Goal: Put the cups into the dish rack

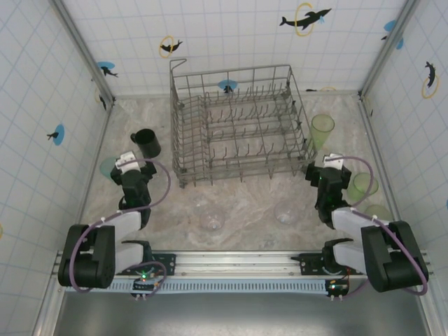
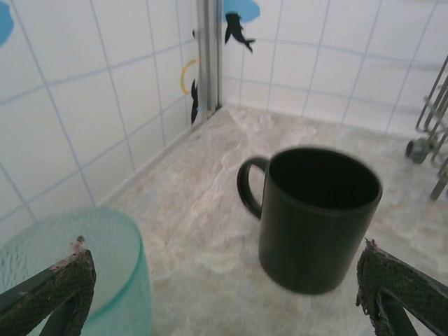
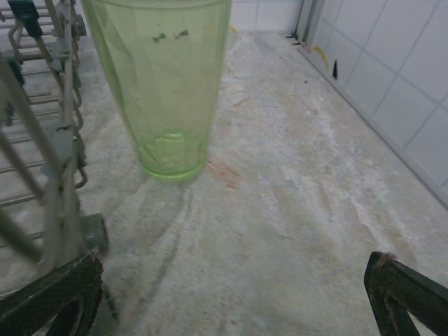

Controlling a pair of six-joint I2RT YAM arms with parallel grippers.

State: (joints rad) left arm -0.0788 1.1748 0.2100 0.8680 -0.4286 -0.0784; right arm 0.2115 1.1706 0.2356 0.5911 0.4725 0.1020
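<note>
White tiled walls (image 1: 231, 35) with blue grid lines and dolphin stickers are closing in the workspace on three sides, and metal corner posts are running up at both far corners. The marbled beige table (image 1: 245, 199) is lying bare in a broad strip between the arms' bases and the dish rack (image 1: 245, 166), which is giving the most open room. The grey wire rack is sitting at the far middle, its tall sides and rows of tines upright and its back edge close to the far wall. Narrower lanes are running along either side of it. The left gripper (image 1: 127, 162) is hovering near the rack's near left corner, its fingers spread wide and touching no cup. In the left wrist view it is facing the black mug (image 1: 147, 143), which is standing upright with its handle toward the left wall. The teal cup (image 1: 108, 168) is standing just beside that gripper's left finger. The right gripper (image 1: 334, 164) is sitting by the rack's near right corner, jaws equally wide, pointing at a light-green tumbler (image 1: 323, 129) that is standing upright just beside the rack's right wall. Two more green tumblers (image 1: 362, 185) are crowding the right wall next to that arm. Two clear cups (image 1: 212, 218) are sitting on the open strip between the arms.
</note>
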